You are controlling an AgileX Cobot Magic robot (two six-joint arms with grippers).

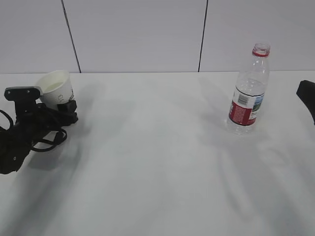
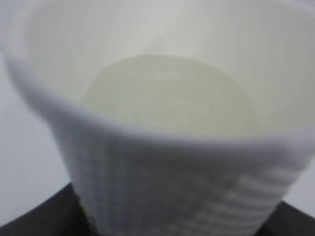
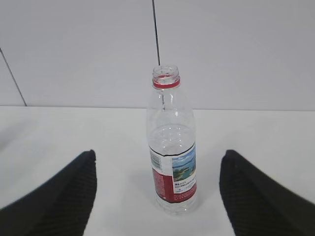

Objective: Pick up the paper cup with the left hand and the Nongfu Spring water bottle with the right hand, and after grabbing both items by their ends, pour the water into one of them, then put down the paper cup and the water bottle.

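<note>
The paper cup [image 1: 55,87] is white with a cream inside and leans at the far left of the table. My left gripper [image 1: 66,106] is shut on its lower part. In the left wrist view the paper cup [image 2: 167,123] fills the frame, with a black finger [image 2: 29,221] pressed at each bottom corner. The Nongfu Spring water bottle [image 1: 248,96] stands upright and capless at the right. My right gripper [image 3: 158,162] is open, and the bottle [image 3: 171,147] stands just beyond its two spread fingers, untouched. Only that gripper's black tip [image 1: 307,96] shows at the exterior view's right edge.
The white table [image 1: 157,162] runs to a pale panelled wall [image 1: 138,34] close behind the cup and bottle. Black cables [image 1: 47,137] loop beside the left arm on the table's left side.
</note>
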